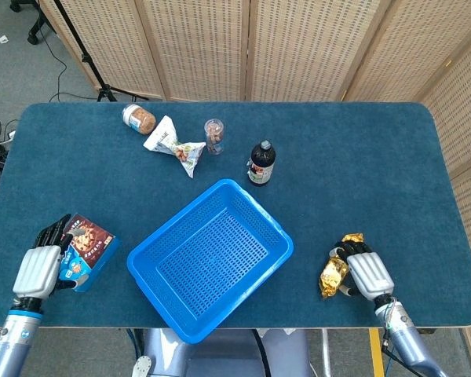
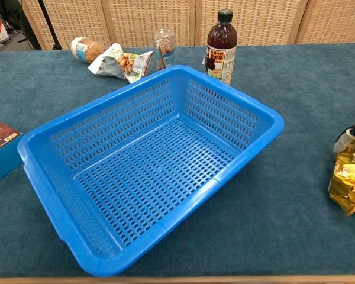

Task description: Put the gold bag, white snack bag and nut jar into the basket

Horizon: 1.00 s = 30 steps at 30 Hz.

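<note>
Gripping the crinkled gold bag [image 1: 333, 272], the right hand [image 1: 367, 272] closes its fingers [image 1: 347, 253] beside the perforated blue basket [image 1: 209, 258].

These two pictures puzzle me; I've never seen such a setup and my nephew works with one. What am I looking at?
It is a robot with two arms, each ending in a hand shaped like a person's, working at a blue table. One picture looks down from its head, the other looks forward from its chest.

In the middle lies an empty blue basket. At the far side are a nut jar on its side, a white snack bag, a small clear container and a dark bottle.

The right hand has its fingers on the gold bag, apparently gripping it. The left hand rests against a snack box; whether it holds it is unclear.

The job is to put the gold bag, white bag and jar into the basket.
</note>
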Each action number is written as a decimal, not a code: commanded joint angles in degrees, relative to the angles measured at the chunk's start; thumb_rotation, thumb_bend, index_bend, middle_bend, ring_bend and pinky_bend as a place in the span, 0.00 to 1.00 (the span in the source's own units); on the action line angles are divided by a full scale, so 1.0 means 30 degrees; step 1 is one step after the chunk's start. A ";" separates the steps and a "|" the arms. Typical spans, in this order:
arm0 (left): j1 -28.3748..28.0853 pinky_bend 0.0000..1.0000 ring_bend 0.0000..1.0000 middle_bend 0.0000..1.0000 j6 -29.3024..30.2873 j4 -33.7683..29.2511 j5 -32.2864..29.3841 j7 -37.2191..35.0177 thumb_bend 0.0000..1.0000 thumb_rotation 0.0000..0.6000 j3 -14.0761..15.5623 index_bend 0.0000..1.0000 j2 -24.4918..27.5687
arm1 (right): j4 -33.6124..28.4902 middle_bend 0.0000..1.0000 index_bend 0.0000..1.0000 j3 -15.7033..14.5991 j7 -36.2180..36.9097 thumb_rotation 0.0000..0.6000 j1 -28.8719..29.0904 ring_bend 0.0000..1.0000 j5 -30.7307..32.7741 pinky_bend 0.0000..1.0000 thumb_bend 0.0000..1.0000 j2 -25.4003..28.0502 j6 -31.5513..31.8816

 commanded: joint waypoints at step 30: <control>0.0016 0.09 0.05 0.00 -0.0035 -0.0200 -0.0142 -0.0493 0.10 1.00 -0.0084 0.25 0.0319 | -0.0090 0.59 0.77 0.0696 -0.1702 1.00 0.0751 0.56 0.0308 0.66 0.23 -0.0867 0.0317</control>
